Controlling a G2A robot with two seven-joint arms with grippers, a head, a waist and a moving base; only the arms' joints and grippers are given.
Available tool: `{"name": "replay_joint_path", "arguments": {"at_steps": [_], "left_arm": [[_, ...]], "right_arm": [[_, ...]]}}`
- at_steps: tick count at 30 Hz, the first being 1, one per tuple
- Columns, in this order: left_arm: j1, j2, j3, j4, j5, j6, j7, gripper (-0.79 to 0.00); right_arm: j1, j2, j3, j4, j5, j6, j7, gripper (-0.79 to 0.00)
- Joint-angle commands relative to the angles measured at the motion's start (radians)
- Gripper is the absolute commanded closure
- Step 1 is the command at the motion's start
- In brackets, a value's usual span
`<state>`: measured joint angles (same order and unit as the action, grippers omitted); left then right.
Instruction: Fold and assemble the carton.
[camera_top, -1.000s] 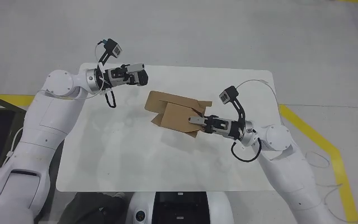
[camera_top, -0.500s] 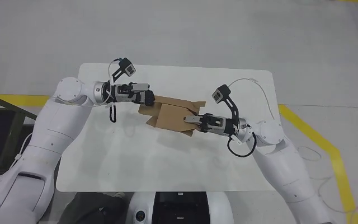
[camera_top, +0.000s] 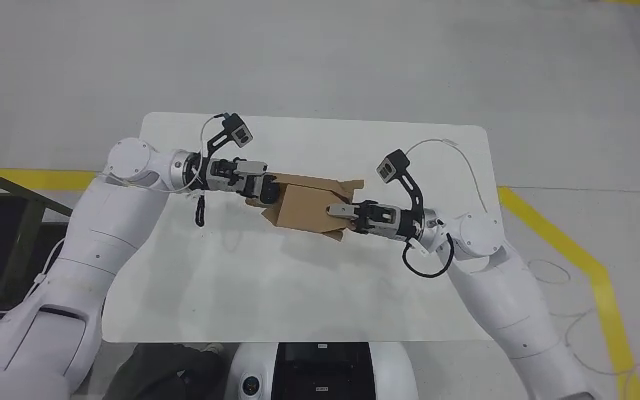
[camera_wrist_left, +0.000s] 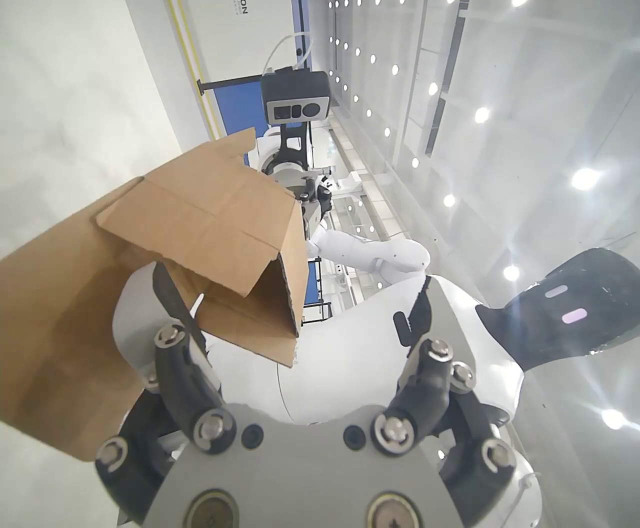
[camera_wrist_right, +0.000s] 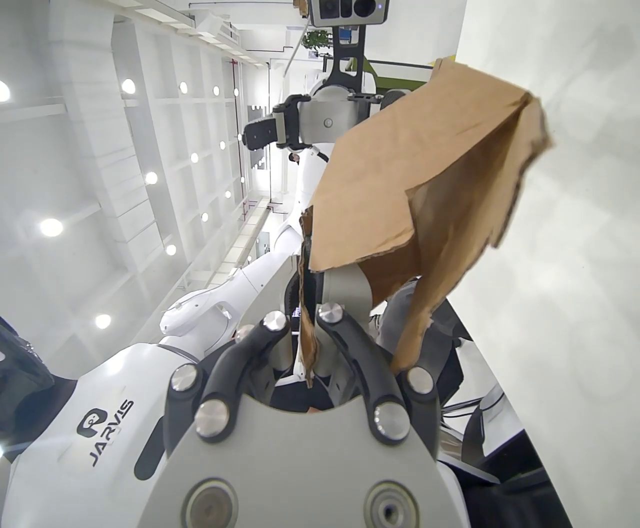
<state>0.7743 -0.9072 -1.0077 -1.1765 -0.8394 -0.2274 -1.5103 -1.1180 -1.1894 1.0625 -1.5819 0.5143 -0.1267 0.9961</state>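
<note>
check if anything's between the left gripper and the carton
Nothing visible stands between them. The left gripper is open at one end of the carton, with one of its fingers right at a cardboard flap. The right gripper is shut on the opposite edge, clear of that side.

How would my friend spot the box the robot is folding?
Find the white table, then its middle, where both arms meet. The carton is between them, pinched at one end by the right gripper, the open left gripper at the other. It is the only brown cardboard thing, half-folded with flaps sticking out.
</note>
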Motion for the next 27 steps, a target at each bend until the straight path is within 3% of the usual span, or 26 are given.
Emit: {"name": "replay_joint_path", "arguments": {"at_steps": [1,14,27], "left_arm": [[-0.003,-0.003,0.0,0.004,0.0,0.0,-0.004,-0.785],[-0.009,-0.011,-0.027,0.022,-0.008,-0.005,-0.026,-0.785],[0.019,0.006,-0.011,-0.041,-0.015,0.011,-0.026,-0.785]], "right_arm": [[0.002,-0.001,-0.005,0.002,0.001,0.003,0.003,0.0],[0.012,-0.003,-0.018,0.01,0.012,0.028,0.024,0.0],[0.021,-0.013,-0.033,0.025,0.033,0.014,-0.04,0.0]]}}
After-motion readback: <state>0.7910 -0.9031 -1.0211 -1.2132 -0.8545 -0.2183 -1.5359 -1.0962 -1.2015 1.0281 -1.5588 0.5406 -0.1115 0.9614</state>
